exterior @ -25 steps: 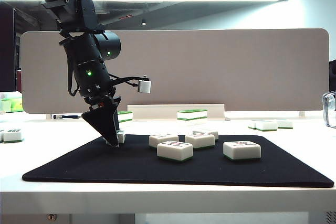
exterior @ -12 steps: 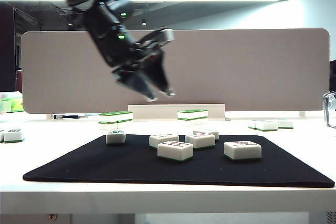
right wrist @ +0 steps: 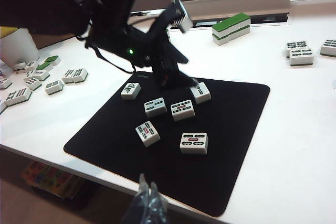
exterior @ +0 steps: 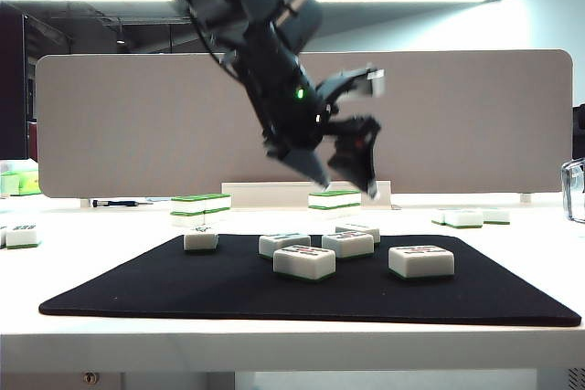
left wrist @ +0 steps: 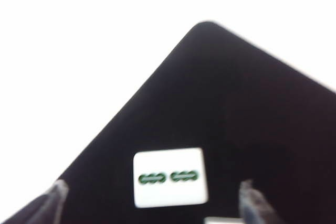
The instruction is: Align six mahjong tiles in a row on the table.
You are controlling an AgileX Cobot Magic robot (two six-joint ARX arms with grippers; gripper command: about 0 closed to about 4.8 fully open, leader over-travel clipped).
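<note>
Six mahjong tiles lie loosely on the black mat (exterior: pixel 137 289): one alone at the left (exterior: pixel 201 240), a cluster in the middle (exterior: pixel 304 262) and one at the right (exterior: pixel 421 261). They do not form a straight row. My left gripper (exterior: pixel 340 175) hangs open and empty in the air above the cluster. In the left wrist view this gripper (left wrist: pixel 152 192) frames a white tile (left wrist: pixel 169 177) with two green marks far below. My right gripper (right wrist: pixel 147 198) is shut on nothing, off the front edge of the table (exterior: pixel 292 340).
Stacked tiles with green tops (exterior: pixel 201 200) (exterior: pixel 335 198) stand behind the mat. Loose tiles lie on the table at the far right (exterior: pixel 466 217) and far left (exterior: pixel 23 235). A pale partition board (exterior: pixel 457 116) closes the back.
My left gripper let go of the tile at the mat's left, rose, and swung right over the middle tiles. Its jaws spread wider. The right arm stayed still.
</note>
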